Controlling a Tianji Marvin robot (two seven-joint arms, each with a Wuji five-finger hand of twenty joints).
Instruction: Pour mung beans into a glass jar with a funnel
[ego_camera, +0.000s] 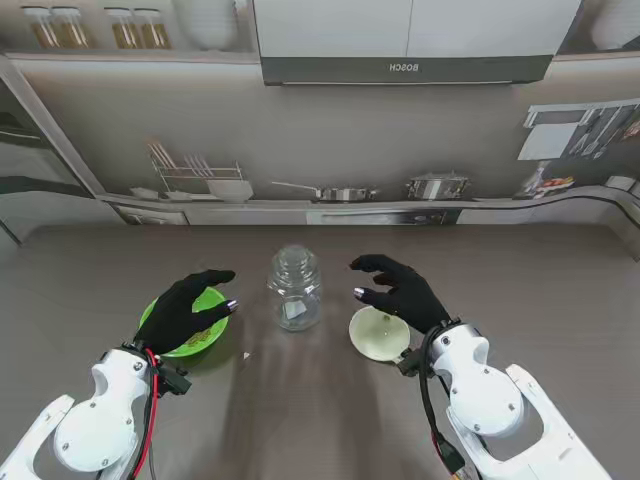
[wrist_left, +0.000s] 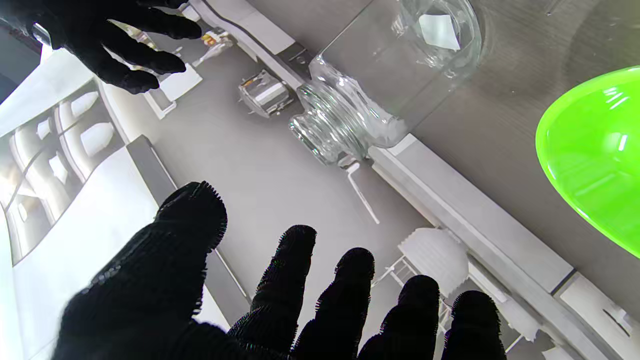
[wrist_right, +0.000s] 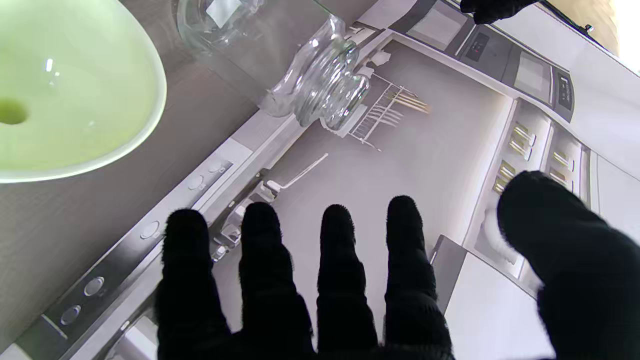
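Our glass jar (ego_camera: 295, 287) stands mid-table, the pale funnel (ego_camera: 377, 333) at its 4 o'clock under our right hand (ego_camera: 398, 291), fingers spread, grasping nothing. Our left hand (ego_camera: 190, 307) hovers likewise over the green bowl (ego_camera: 190, 338). The funnel looks light, probably rigid plastic; we'd pinch its rim.

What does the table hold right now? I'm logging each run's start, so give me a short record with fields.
jar: clear glass jar, upright, mid-table, no funnel on it
funnel: pale green funnel, wide end up, right of the jar
bowl: green bowl, left of the jar, contents mostly hidden
left robot hand: open, over the bowl
right robot hand: open, over the funnel's far edge
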